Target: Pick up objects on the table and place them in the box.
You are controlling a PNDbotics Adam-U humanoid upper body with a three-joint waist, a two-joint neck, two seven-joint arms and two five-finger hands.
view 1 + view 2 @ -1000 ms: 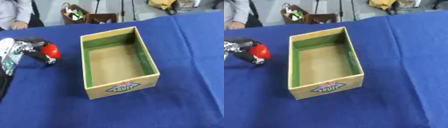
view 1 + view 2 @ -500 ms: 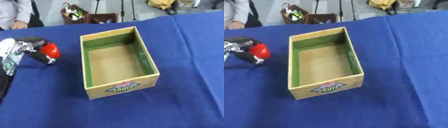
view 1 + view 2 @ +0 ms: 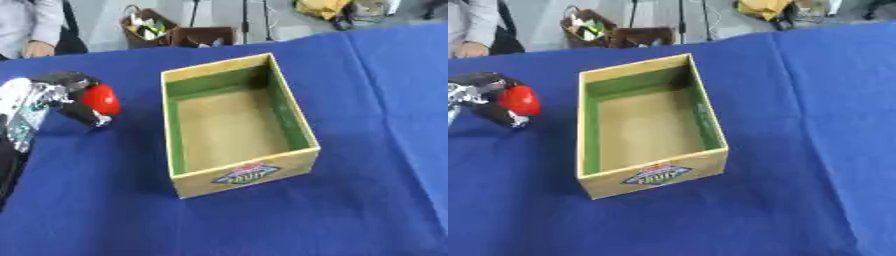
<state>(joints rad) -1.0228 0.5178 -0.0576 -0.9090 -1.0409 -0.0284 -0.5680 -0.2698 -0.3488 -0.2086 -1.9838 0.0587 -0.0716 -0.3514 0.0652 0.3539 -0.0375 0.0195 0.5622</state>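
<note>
Box: an open rectangular cardboard box (image 3: 236, 125) with green inner walls and a fruit label on its near end is seen mid-tabletop; nothing is seen inside.
Tabletop: a blue cloth-covered tabletop (image 3: 367, 190) carries the box.
Left hand: the left hand (image 3: 61, 100) is curled round a small red rounded object (image 3: 101, 99), well left of the box.
Change: hardly any shift is noted over the last second; the object is judged held but not yet carried across.
Hidden: the object's far side is covered by fingers; its kind cannot be told.
Right hand: none is shown.
</note>
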